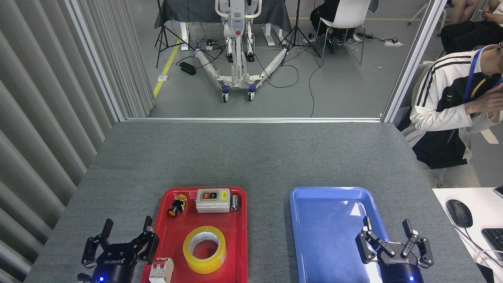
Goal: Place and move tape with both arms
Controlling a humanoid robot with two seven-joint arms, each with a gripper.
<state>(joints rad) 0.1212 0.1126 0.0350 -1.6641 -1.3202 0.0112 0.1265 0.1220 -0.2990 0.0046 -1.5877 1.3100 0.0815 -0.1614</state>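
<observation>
The tape [204,249], a wide yellow roll with a white core, lies flat in the near half of the red tray [237,236]. My left gripper [125,235] stands open just left of the tray's near-left edge, well apart from the roll, with nothing between its fingers. My right gripper [390,232] is open over the near right part of the blue tray [322,232], also holding nothing.
In the red tray sit a grey switch box [212,200], a yellow push-button [177,204], a small black part [235,202] and a white block [161,270]. A person [452,110] sits at the right. A mouse [459,212] lies on the white desk.
</observation>
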